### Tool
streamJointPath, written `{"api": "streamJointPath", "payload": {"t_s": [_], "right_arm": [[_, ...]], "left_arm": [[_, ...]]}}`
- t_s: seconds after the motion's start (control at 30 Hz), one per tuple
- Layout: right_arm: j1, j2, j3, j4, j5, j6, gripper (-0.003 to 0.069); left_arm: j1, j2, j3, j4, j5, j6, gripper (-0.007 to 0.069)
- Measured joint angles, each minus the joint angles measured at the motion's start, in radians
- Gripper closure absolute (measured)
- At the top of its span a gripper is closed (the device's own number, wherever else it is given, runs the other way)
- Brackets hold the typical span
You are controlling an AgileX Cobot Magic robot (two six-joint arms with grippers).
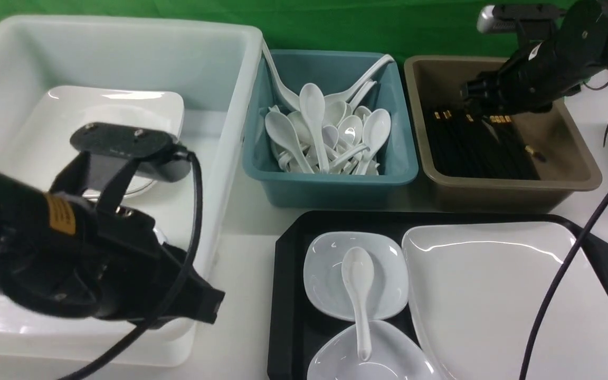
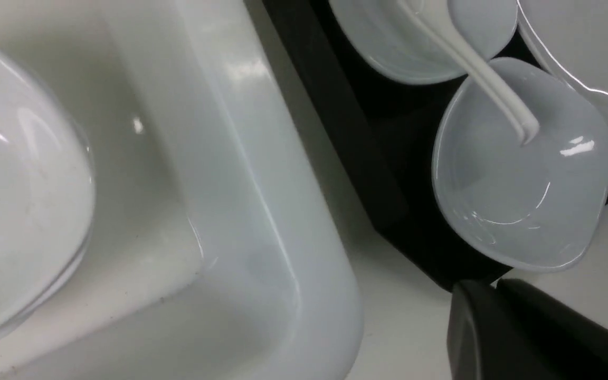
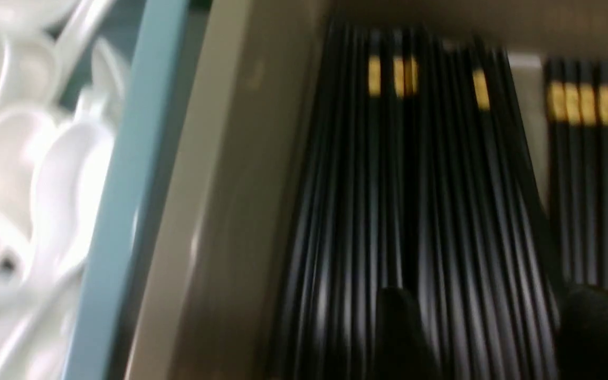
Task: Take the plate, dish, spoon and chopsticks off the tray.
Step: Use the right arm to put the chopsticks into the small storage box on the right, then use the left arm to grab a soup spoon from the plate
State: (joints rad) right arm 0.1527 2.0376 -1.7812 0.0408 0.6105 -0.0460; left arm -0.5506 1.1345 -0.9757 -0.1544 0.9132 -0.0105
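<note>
Black tray (image 1: 285, 295) at the near edge of the tabletop (image 1: 246, 253) carries the large white plate (image 1: 494, 301) and two small white bowls, the far dish (image 1: 328, 274) and near dish (image 1: 393, 364). The spoon (image 1: 358, 295) lies across both. Black chopsticks (image 1: 473, 150) lie in the brown tub (image 1: 573, 174) toward the far right corner. The right end effector (image 1: 470, 95) hovers over them, fingers apart. The left end effector (image 1: 206, 306), fingers together, hangs by the white tub (image 1: 124, 47) at the left edge.

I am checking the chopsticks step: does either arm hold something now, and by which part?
Nothing seems held. The left gripper is shut and empty; the right gripper has its jaws apart above the chopsticks lying in the brown tub.
</note>
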Motion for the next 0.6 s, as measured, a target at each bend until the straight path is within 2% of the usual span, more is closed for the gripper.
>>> {"api": "streamJointPath", "payload": {"t_s": [0.03, 0.07, 0.1, 0.17, 0.27, 0.37, 0.5, 0.6], "right_arm": [[0.0, -0.005, 0.0, -0.001, 0.0, -0.002, 0.032], [0.0, -0.063, 0.0, -0.01, 0.105, -0.026, 0.0459], [0.0, -0.094, 0.0, -0.012, 0.15, -0.038, 0.0532], [0.0, -0.168, -0.002, -0.014, 0.247, -0.062, 0.0592], [0.0, -0.295, -0.007, -0.015, 0.412, -0.08, 0.0621], [0.0, -0.399, -0.006, -0.018, 0.518, -0.083, 0.0623], [0.0, -0.546, 0.054, -0.018, 0.521, -0.084, 0.0622], [0.0, -0.703, 0.194, -0.018, 0.522, -0.084, 0.0615]], "left_arm": [[-0.002, 0.007, -0.005, 0.0, 0.006, 0.001, 0.0616], [-0.033, 0.038, -0.038, 0.01, 0.024, 0.001, 0.0616], [-0.06, 0.059, -0.056, 0.019, 0.03, -0.004, 0.0616], [-0.106, 0.091, -0.078, 0.039, 0.034, -0.033, 0.0616], [-0.202, 0.178, -0.124, 0.116, 0.043, -0.141, 0.0616], [-0.245, 0.256, -0.163, 0.154, 0.043, -0.205, 0.0616], [-0.273, 0.362, -0.226, 0.154, 0.043, -0.23, 0.0615], [-0.292, 0.468, -0.301, 0.149, 0.045, -0.232, 0.0596]]}}
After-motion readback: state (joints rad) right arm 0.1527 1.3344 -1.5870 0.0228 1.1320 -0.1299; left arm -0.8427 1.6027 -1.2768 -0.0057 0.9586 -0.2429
